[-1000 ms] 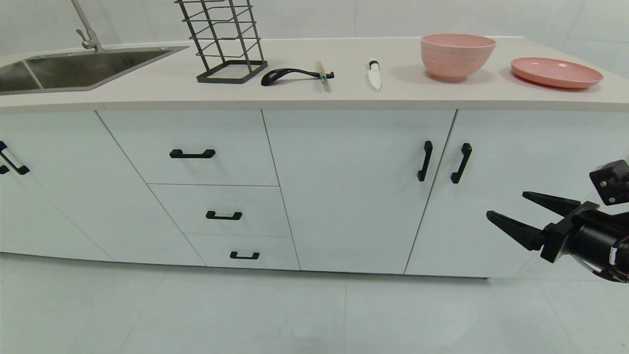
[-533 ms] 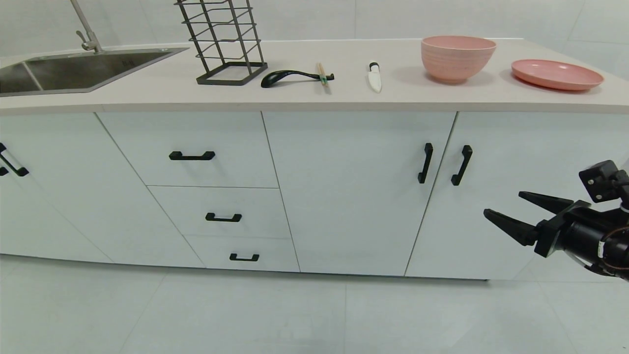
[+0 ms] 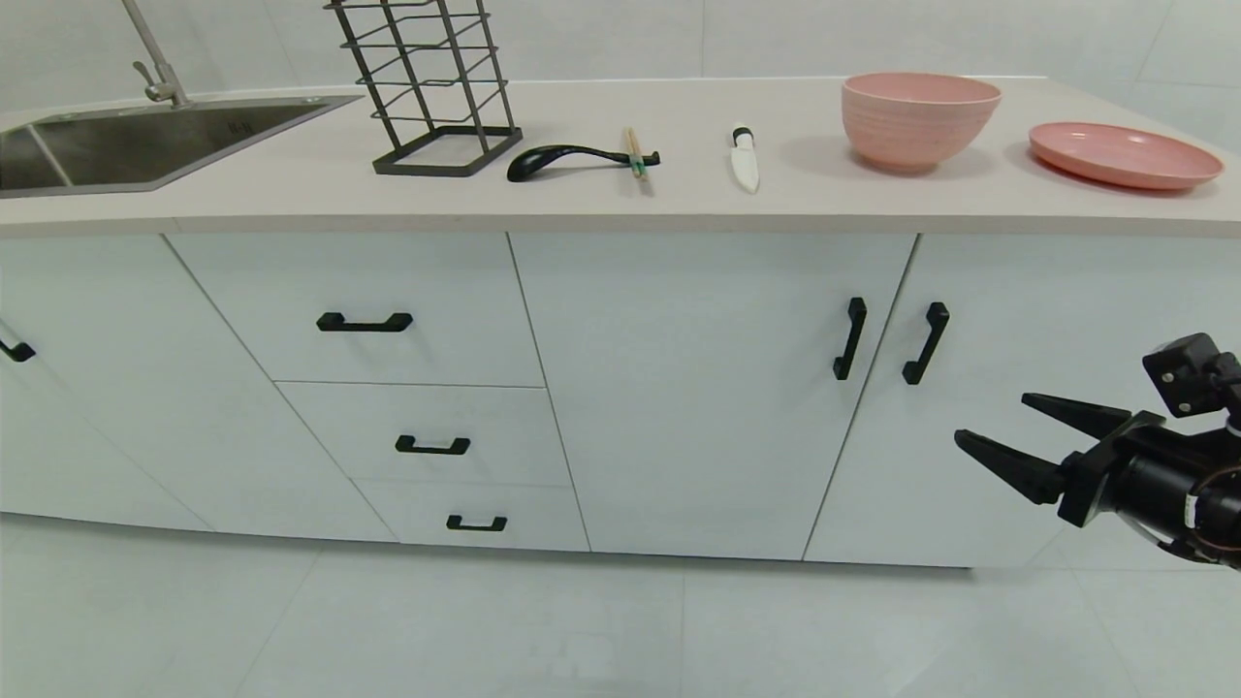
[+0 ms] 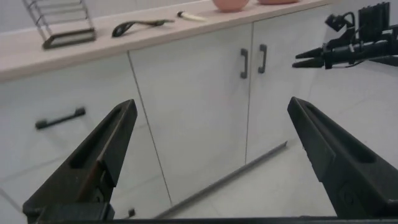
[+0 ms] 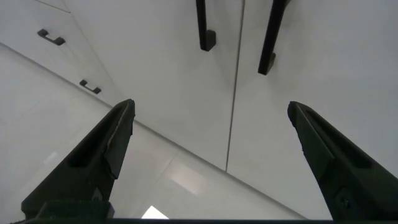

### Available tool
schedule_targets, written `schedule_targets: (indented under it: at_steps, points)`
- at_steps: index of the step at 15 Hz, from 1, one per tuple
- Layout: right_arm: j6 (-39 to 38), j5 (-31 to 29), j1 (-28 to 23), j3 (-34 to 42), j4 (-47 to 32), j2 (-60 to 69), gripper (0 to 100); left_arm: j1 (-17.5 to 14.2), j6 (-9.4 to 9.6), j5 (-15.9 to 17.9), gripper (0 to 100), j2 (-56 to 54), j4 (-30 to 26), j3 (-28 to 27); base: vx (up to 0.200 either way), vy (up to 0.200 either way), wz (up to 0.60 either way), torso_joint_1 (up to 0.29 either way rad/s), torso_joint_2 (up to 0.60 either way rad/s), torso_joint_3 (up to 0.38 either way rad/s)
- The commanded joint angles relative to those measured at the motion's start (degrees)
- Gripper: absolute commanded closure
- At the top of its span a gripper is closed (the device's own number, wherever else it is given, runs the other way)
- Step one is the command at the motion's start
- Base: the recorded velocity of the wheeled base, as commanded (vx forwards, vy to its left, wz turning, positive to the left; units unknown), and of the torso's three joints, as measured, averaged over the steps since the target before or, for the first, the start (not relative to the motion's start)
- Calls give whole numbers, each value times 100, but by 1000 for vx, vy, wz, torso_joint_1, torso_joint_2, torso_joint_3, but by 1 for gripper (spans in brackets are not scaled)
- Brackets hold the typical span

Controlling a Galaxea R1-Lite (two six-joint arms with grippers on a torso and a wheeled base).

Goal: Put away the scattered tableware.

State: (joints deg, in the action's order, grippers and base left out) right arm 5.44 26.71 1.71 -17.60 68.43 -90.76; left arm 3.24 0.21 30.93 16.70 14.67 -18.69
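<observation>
The worktop point(image 3: 291, 199) runs across the head view from nine to three o'clock. At ten o'clock a steel sink point(image 3: 184, 131) is set into it, with one tap point(image 3: 145, 58) behind. Just to its right, at eleven o'clock, stands one black wire rack point(image 3: 427, 87).

The tableware lies in a row from there:
- one black spoon point(image 3: 557, 158), near the rack's foot
- one pair of chopsticks point(image 3: 635, 155), crossing the spoon's handle
- one white knife point(image 3: 745, 167), at twelve o'clock, apart from them
- one pink bowl point(image 3: 919, 118), upright at one o'clock, its inside hidden by its wall
- one pink plate point(image 3: 1125, 153), flat at two o'clock, near the bowl but not touching it

Below the worktop are three shut drawers point(image 3: 388, 301), stacked at seven to nine o'clock. Right of them are two shut doors point(image 3: 698, 388), and their two black handles point(image 3: 850, 338) stand side by side.

The left pincer point(image 4: 211, 106) gapes wide, empty, facing the cabinet fronts. The right pincer point(image 3: 994, 418), at four o'clock, is also spread and empty. It is low before the right-hand door and well below the tableware.
</observation>
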Motion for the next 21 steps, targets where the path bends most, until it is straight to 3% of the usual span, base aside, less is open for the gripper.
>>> schedule_targets:
  at_steps: [1, 3, 4, 5, 6, 10, 13, 15, 16, 21]
  points:
    - [1, 10, -4, 126, 4, 111, 0, 177, 665, 651, 0, 2505, 1381, -583, 0, 0, 0, 0, 0, 0]
    - [1, 10, -39, 108, 22, 173, 0, 238, 928, 1328, 0, 3524, 2199, -636, 0, 0, 0, 0, 0, 0]
    - [1, 18, -56, 99, 48, 181, 0, 599, 1139, 1961, 0, 4368, 2638, -680, 0, 0, 0, 0, 0, 0]
    - [1, 18, -56, 108, 66, 181, 0, 801, 1148, 2365, 0, 4878, 2902, -680, 0, 0, 0, 0, 0, 0]
    - [1, 18, -74, 108, 74, 217, 0, 827, 1166, 2453, 0, 5238, 3218, -671, 0, 0, 0, 0, 0, 0]
    - [89, 177, -118, 126, 145, 313, 0, 1267, 1122, 2453, 0, 6179, 3948, -1084, 0, 0, 0, 0, 0, 0]
    - [107, 177, -118, 126, 197, 357, 0, 2163, 1104, 1864, 0, 6803, 3948, -1691, 0, 0, 0, 0, 0, 0]
    - [72, 177, -188, 143, 408, 322, 0, 2620, 902, 1715, 0, 7207, 3948, -2016, 0, 0, 0, 0, 0, 0]
    - [72, 177, -223, 196, 523, 313, 0, 2752, 788, 1688, 0, 7462, 3956, -2157, 0, 0, 0, 0, 0, 0]
    - [72, 238, -382, 257, 646, 313, 0, 3051, 779, 1609, 0, 8578, 3956, -3185, 0, 0, 0, 0, 0, 0]
